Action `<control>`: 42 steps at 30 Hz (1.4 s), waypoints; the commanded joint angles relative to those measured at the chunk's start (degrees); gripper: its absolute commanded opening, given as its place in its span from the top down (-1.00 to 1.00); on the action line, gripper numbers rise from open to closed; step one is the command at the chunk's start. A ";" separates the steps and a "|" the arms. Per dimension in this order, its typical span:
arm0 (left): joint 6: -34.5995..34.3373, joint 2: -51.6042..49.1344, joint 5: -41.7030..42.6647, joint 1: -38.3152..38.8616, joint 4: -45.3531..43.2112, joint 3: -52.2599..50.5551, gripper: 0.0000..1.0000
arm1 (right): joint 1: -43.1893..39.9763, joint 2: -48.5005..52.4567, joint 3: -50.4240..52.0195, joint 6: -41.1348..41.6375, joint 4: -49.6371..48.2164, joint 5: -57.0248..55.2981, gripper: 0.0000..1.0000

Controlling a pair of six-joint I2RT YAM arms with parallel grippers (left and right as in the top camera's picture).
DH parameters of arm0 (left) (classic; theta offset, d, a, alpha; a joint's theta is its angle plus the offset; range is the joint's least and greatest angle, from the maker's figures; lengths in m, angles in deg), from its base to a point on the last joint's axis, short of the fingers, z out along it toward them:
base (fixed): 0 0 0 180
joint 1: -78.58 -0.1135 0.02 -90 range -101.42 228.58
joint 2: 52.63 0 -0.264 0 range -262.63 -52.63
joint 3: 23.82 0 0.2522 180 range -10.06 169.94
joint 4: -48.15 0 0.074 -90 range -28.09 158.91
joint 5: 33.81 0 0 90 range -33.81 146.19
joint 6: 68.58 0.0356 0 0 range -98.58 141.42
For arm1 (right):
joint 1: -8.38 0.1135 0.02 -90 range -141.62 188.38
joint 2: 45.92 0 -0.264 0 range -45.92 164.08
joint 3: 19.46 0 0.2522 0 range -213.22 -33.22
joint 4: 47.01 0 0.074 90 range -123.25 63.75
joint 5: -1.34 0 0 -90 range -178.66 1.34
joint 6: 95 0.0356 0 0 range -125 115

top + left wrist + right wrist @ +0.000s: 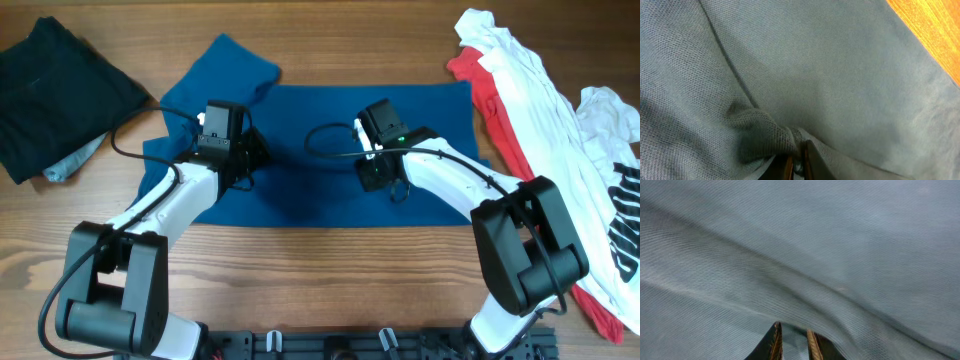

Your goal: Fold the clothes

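Fingers of the left hand (797, 162) are seen nearest, pressed together on a bunched fold of the blue shirt (830, 75), with a pucker raised right at the tips. The right hand (792, 341) is shown with its fingers nearly together. A small gap shows between them, with no fold caught, under a long ridge of cloth. From overhead the shirt is seen spread mid-tabletop (330, 290), one sleeve stuck out at far left, with both hands down on its middle, well apart from each other. A red T-shirt (488, 100) and white T-shirt (560, 120) are heaped just beside its right edge, and a black garment (55, 90) lies at the far left corner. The shirt is judged light, limp, fine-knit and grippy rather than slick, so sag between two holds is expected. A shallow mid-panel pinch may lift only the top layer. Hold is better taken at a hem or side edge, both layers together. Collar and buttons cannot be made out.
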 commanded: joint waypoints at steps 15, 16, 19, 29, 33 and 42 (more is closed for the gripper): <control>0.31 0.63 -2.01 -0.24 0.55 -0.28 0.83 | -4.15 1.38 0.13 13.55 -1.38 -18.23 0.53; 0.31 0.61 -2.01 -0.24 0.61 -0.28 0.82 | -4.72 1.38 0.13 14.47 -1.29 -18.25 0.53; 0.31 0.63 -2.01 -0.24 0.74 -0.28 0.77 | -6.64 1.38 0.13 15.74 -1.25 -18.23 0.53; 0.33 0.63 -2.91 -0.24 2.05 -0.28 0.44 | -11.76 0.72 -2.01 15.56 -2.32 -18.32 0.45; 2.08 0.66 -4.66 -0.24 3.17 -0.28 0.37 | -12.41 -3.74 -4.44 15.61 1.20 -19.41 0.39; 15.37 4.61 -6.49 -0.26 5.95 -0.26 0.12 | -12.81 -12.57 -4.33 21.42 18.88 -18.34 0.35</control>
